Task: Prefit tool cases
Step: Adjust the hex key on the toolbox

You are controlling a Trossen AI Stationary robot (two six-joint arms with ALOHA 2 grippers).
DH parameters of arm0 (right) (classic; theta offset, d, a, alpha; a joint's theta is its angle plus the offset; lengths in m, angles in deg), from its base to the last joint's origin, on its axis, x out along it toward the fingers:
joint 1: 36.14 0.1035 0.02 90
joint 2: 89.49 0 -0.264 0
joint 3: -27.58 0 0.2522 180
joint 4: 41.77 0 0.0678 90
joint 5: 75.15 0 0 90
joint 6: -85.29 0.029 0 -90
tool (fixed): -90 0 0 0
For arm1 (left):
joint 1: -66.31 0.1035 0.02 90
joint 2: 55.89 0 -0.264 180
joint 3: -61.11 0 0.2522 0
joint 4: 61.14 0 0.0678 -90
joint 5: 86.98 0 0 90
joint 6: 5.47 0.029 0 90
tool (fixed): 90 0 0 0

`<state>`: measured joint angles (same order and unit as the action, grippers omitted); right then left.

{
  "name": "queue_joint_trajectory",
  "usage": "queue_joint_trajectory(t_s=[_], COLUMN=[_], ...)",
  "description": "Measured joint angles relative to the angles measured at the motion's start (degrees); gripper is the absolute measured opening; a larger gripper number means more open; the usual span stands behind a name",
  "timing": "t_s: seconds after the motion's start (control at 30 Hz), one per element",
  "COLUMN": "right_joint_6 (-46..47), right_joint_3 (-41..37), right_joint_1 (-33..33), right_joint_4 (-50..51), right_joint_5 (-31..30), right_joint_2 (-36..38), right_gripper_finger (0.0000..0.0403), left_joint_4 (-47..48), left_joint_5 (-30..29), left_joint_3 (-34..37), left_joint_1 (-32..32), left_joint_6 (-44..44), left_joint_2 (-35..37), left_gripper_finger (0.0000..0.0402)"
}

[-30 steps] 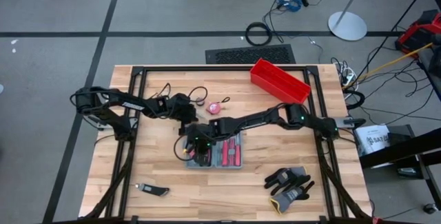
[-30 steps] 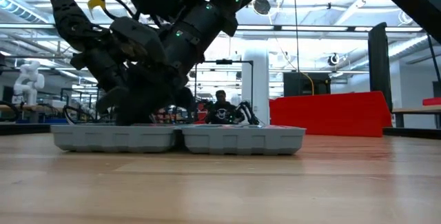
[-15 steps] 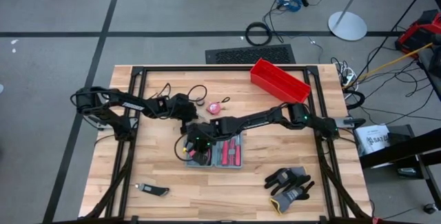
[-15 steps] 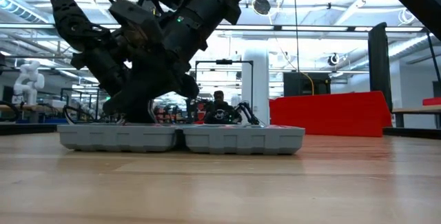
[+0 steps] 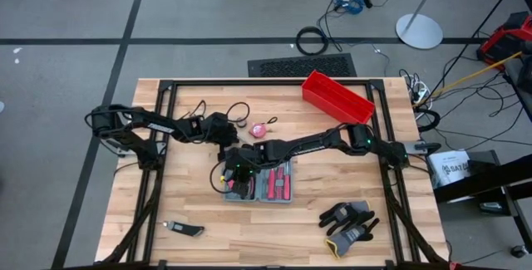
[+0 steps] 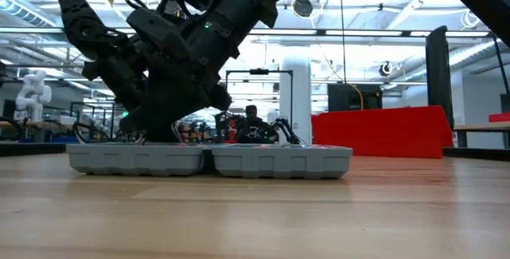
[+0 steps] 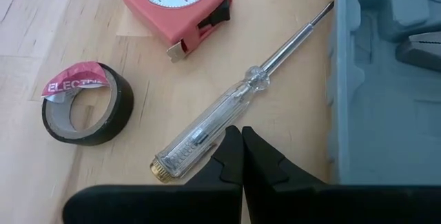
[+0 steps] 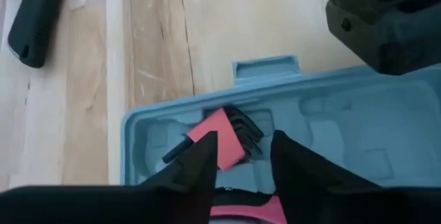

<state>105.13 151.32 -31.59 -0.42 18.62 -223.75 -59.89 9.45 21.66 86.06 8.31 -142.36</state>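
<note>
The grey-blue tool case (image 5: 278,185) lies open and flat on the table, with red-handled tools in its right half; it also shows in the low view (image 6: 211,160). My right gripper (image 8: 241,156) is open above the case's left half (image 8: 344,134). Its fingers stand on either side of a red holder of black hex keys (image 8: 231,136) that lies in a slot. My left gripper (image 7: 241,145) is shut just beyond the case's far left corner, its tip beside the handle of a clear screwdriver (image 7: 227,110) lying on the table. My left gripper's shut tip stands right beside the clear handle (image 7: 200,136) of the screwdriver; whether it touches, I cannot tell. My right gripper's fingers (image 8: 200,156) overlap the red holder's edge in the wrist view; whether they touch it, I cannot tell.
A red tape measure (image 7: 176,3) and a black tape roll (image 7: 86,103) lie beyond the screwdriver. A red bin (image 5: 337,95) stands at the back right, gloves (image 5: 349,222) lie at the front right, and a black knife (image 5: 184,229) at the front left.
My right gripper has risen a little off the case's left half and tipped slightly. The case stays flat on the table.
</note>
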Motion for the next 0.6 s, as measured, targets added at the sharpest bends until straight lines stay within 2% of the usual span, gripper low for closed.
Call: queue_joint_trajectory(t_s=[0.27,0.6], right_joint_6=[1.59,2.37], right_joint_3=[0.02,0.15], right_joint_1=[-0.09,-0.73], right_joint_4=[-0.43,-2.36], right_joint_5=[0.51,0.72], right_joint_2=[-1.45,-2.09], right_gripper_finger=[0.0148,0.0133], left_joint_4=[-0.17,-0.42], left_joint_5=[0.04,0.15], left_joint_3=[0.02,0.04], left_joint_1=[-0.02,-0.02], left_joint_6=[-1.45,-1.49], left_joint_2=[0.00,0.00], left_gripper_finger=[0.0000,0.0000])
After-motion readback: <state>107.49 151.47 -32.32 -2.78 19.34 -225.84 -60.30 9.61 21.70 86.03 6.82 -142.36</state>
